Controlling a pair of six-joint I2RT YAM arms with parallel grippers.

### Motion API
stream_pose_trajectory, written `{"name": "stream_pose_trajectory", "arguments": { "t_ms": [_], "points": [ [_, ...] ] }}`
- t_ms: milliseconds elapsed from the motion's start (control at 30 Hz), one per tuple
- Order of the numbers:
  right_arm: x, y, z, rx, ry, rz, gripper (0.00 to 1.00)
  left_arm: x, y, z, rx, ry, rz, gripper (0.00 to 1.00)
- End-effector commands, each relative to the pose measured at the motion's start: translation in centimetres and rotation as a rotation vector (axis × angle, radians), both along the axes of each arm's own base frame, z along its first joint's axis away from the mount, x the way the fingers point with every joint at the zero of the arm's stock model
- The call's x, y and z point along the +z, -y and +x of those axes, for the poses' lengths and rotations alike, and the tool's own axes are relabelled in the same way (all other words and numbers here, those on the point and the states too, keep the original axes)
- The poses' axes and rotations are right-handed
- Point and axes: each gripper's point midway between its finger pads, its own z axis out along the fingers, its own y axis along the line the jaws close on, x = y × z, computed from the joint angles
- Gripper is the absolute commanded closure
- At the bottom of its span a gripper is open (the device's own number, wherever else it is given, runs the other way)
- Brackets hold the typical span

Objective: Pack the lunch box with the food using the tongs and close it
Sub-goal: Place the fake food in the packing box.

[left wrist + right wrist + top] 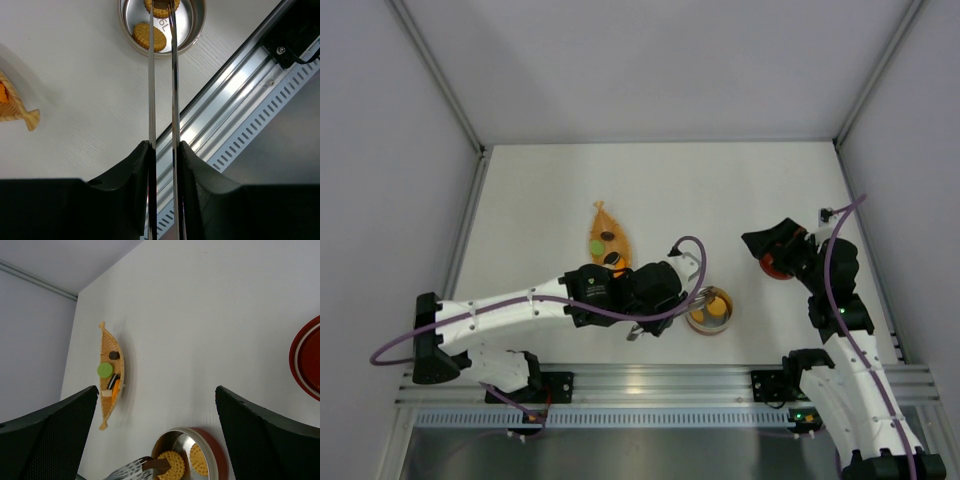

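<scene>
My left gripper is shut on the tongs, squeezing their two slim arms near together. The tong tips pinch a small dark brown food piece over the open silver lunch box. Two round yellow biscuits lie inside the tin. More food, a green disc and a dark piece, rests in a woven boat-shaped basket. My right gripper hangs open and empty above the red lid.
The aluminium rail at the near table edge runs just beside the lunch box. Grey enclosure walls stand to the left, right and back of the white table.
</scene>
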Motion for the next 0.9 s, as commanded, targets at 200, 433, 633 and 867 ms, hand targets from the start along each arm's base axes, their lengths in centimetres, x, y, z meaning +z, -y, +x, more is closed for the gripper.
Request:
{"name": "stream_pose_trajectory", "arguments": {
  "t_ms": [200,433,633,867],
  "points": [
    [1.6,0.3,0.6,-0.014,0.075,0.002,0.01,0.0,0.5,0.0,0.028,-0.009,-0.031,0.75],
    [1.8,0.3,0.5,-0.015,0.079,-0.001,0.0,-0.7,0.4,0.0,0.025,-0.011,-0.002,0.69],
    [1.9,0.4,0.6,-0.017,0.079,-0.002,0.01,-0.8,0.4,0.1,0.028,-0.006,0.007,0.63],
    [1.9,0.4,0.8,-0.017,0.079,-0.001,0.0,-0.7,0.4,0.2,0.028,-0.004,0.006,0.55]
  ]
}}
